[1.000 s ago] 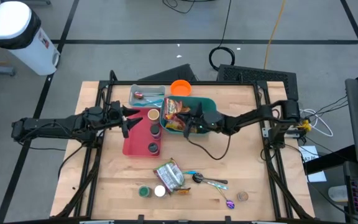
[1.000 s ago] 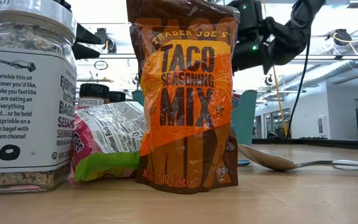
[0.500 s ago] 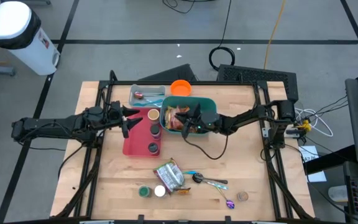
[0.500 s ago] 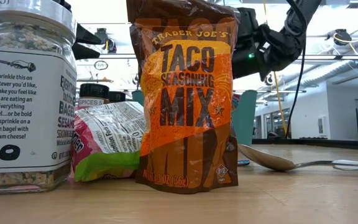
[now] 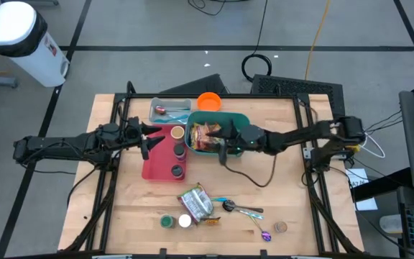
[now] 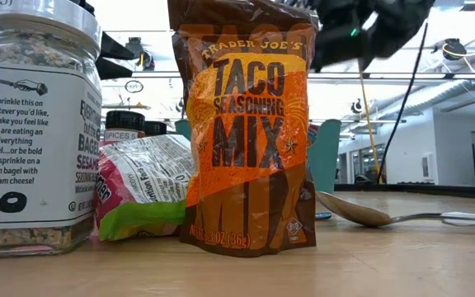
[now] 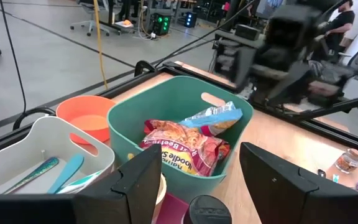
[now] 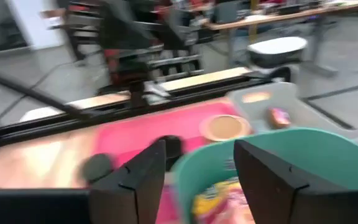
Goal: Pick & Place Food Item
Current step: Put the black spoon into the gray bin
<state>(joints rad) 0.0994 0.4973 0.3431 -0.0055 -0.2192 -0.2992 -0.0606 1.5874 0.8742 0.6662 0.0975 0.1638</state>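
Observation:
A red-and-brown snack packet (image 5: 205, 137) (image 7: 185, 147) lies inside the teal bin (image 5: 239, 119) (image 7: 129, 127), leaning against a silver-and-blue packet (image 7: 219, 117) at the bin's wall. My right gripper (image 5: 223, 144) (image 8: 197, 180) hangs open above the bin's near rim with nothing between its fingers. It looks blurred in the left wrist view and shows high up in the low view (image 6: 361, 25). My left gripper (image 5: 146, 141) (image 7: 201, 186) stands open over the pink tray (image 5: 157, 167), left of the bin, and holds nothing.
Spice jars (image 5: 177, 151) stand on the pink tray. A grey tray (image 5: 165, 105) with utensils and an orange bowl (image 5: 208, 101) lie at the far side. Near the front edge are a taco seasoning packet (image 6: 250, 132), a bagel-seasoning jar (image 6: 31, 124), a green-pink bag (image 6: 143, 198) and spoons (image 5: 244, 211).
My right gripper has opened and let go of the red-and-brown packet, which has dropped and now lies in the teal bin. The gripper has then risen above the bin. My left arm has kept still.

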